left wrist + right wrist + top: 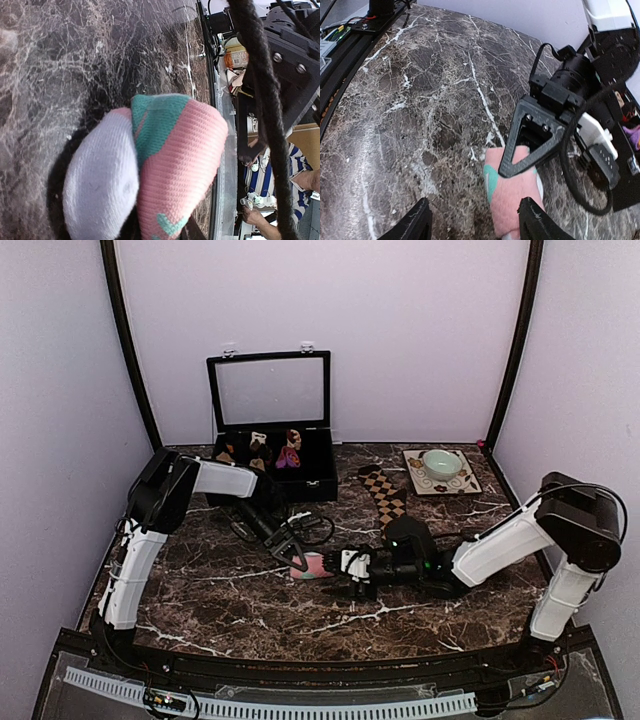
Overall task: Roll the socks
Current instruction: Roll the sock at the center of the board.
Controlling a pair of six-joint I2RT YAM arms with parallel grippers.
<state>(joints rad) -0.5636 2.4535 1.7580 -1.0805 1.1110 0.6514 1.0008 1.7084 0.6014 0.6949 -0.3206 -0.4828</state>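
Pink sock [314,565] held rolled on the table [200,590], between two grippers.
From above, the left gripper [296,556] and right gripper [345,572] are seen meeting at the roll, both arms stretched low and inward. The checked sock [385,490] lies flat behind. The roll's white inside is shown by the left wrist view. In the right wrist view the left jaws are clamped on the sock, and the right fingers [417,225] are spread wide. Small bundles [262,448] sit in the open box [320,485], and a bowl [441,462] sits on a tray [468,483].
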